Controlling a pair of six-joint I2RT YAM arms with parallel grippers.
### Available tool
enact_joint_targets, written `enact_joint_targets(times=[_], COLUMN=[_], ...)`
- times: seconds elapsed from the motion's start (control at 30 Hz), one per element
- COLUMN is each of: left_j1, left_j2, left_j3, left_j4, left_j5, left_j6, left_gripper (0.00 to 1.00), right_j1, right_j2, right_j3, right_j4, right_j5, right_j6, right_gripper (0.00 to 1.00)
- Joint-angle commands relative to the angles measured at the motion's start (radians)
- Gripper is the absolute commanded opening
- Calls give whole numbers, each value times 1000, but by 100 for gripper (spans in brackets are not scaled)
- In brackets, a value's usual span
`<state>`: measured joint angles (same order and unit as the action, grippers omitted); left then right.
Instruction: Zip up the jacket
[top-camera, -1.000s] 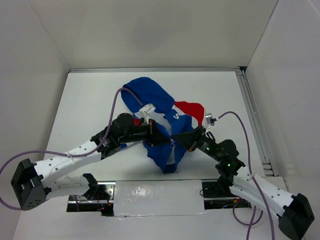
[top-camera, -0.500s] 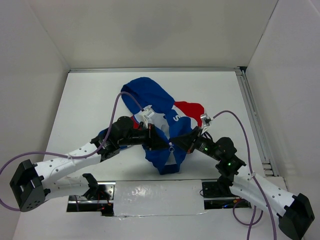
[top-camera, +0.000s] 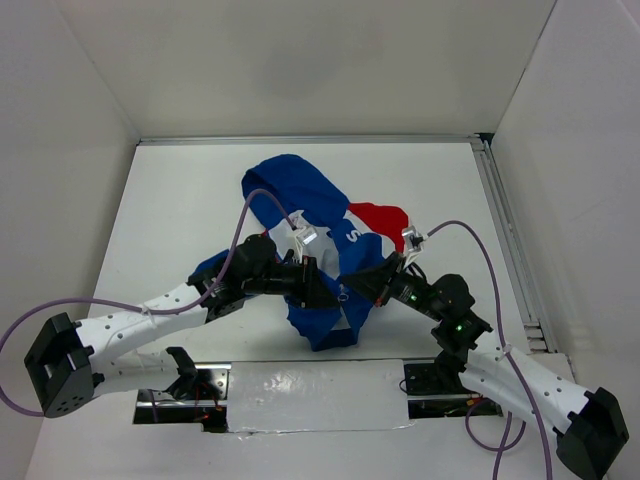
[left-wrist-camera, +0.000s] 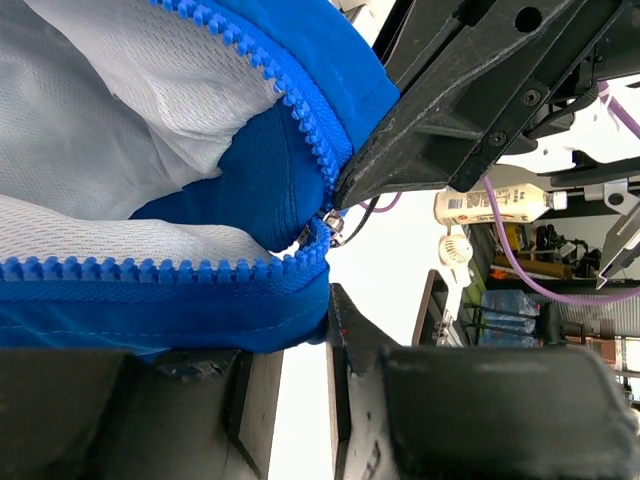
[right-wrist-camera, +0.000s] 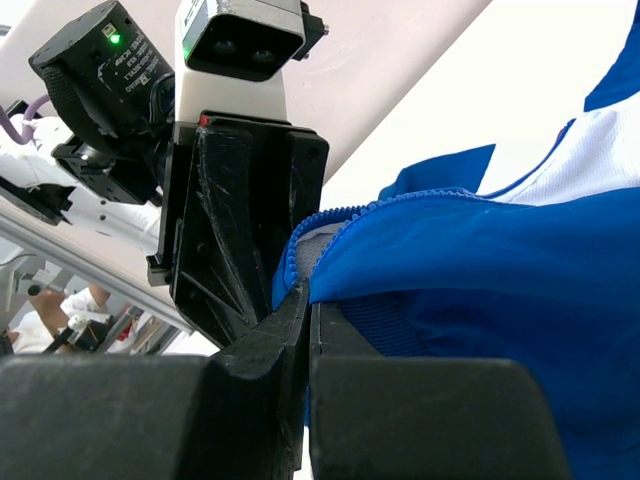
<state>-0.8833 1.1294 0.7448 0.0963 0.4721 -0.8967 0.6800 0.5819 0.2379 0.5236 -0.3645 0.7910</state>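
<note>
Jacket (top-camera: 300, 190): zipper slider (left-wrist-camera: 327, 226) at hem; right gripper (right-wrist-camera: 305, 305) clamps jacket there, left gripper (top-camera: 320, 290) parted beside it; next probably pin hem, draw slider up.

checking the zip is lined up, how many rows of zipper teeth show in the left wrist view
2 on the jacket. One row runs diagonally from the top; the other row runs level below it. They meet at the slider; more may be hidden.

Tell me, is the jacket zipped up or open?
Open. The jacket's two rows of teeth run apart, white lining showing between them, meeting only at the slider.
</note>
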Motion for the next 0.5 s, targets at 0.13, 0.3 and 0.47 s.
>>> enact_joint_targets(times=[0.13,0.3,0.47], left_j1=[-6,-6,-2], left_j2=[-8,-45,-54], left_j3=[57,51,33], left_j4=[28,5,32], left_j5=[2,-62,-79], left_j6=[4,-7,-34], left_gripper=[39,68,69], right_j1=[6,7,10], right_j2=[-17,-46,-47], right_j3=[51,55,57], right_j4=[69,35,27], right_j5=[-47,-54,-63], right_j6=[-9,-18,-24], right_gripper=[0,0,0])
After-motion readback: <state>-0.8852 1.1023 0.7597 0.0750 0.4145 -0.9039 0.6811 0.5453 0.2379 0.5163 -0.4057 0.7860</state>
